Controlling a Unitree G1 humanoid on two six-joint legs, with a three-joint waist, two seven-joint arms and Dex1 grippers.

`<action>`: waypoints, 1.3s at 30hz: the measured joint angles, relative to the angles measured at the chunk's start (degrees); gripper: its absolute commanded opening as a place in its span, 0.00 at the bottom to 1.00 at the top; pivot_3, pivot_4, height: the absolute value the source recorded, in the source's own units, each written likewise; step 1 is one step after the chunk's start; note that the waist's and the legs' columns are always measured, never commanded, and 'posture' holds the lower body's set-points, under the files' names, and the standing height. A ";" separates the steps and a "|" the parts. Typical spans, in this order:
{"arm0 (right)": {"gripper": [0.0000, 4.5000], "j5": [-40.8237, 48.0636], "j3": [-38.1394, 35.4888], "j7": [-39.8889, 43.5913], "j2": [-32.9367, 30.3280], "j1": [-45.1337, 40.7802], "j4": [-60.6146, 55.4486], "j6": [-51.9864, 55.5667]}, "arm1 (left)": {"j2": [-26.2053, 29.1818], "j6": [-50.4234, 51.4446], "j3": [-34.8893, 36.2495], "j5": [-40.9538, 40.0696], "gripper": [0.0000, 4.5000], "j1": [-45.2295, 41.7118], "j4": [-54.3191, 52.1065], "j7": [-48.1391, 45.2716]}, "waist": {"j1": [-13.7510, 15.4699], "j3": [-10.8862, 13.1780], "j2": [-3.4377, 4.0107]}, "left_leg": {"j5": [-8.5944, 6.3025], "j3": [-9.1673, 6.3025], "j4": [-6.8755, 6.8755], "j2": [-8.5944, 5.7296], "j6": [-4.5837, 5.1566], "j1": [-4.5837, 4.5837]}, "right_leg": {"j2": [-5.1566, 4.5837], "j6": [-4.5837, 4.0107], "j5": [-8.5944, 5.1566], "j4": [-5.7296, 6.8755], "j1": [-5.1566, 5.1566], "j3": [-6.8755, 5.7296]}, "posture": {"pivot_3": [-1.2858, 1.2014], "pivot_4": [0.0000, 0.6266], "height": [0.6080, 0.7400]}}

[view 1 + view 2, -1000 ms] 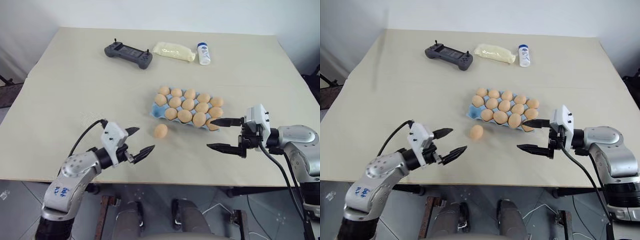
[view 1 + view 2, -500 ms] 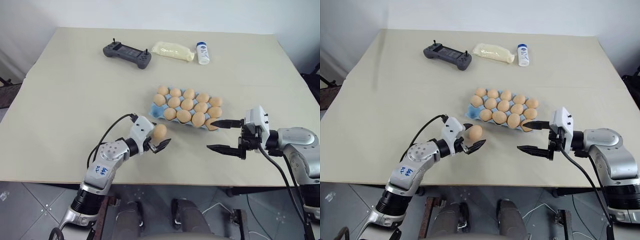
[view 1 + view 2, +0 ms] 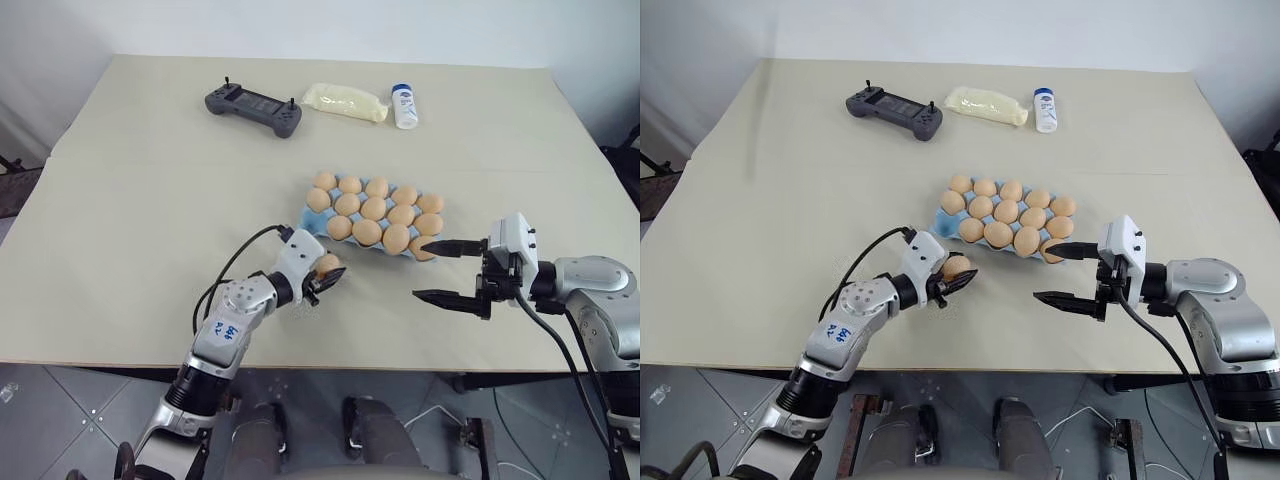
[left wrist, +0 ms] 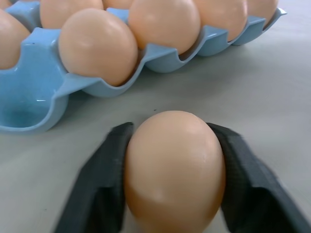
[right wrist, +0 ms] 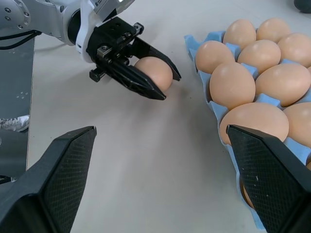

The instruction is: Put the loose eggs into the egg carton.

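One loose egg (image 4: 174, 170), tan and smooth, lies on the table just in front of the egg carton (image 3: 312, 222), and my left gripper (image 3: 328, 275) is shut on it, a black finger (image 4: 104, 174) pressed against each side. The light blue egg carton (image 4: 34, 92) holds several eggs, and its nearest corner cup is bare. In the right wrist view the held egg (image 5: 154, 72) shows between the left gripper's fingers (image 5: 127, 75). My right gripper (image 3: 440, 270) hovers open at the carton's near right corner, with nothing between its fingers.
At the table's far side lie a dark grey controller (image 3: 254, 105), a pale yellow packet (image 3: 347, 101) and a small white bottle (image 3: 404, 105). The beige table (image 3: 150, 200) ends just below both grippers.
My left arm reached forward and right to the loose egg, and its fingers closed on it. The right arm stayed still.
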 measured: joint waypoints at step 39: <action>1.00 -0.72 -0.18 -1.28 0.23 1.98 -0.99 -0.08 | -5.28 -6.14 8.55 0.68 0.99 -12.78 12.77 7.75 | 0.15 0.00 0.00 | 0.05 0.09 0.03 -0.13 0.09 -0.03 | 0.10 0.14 0.08 0.02 -0.03 -0.20 | 0.52 0.24 1.00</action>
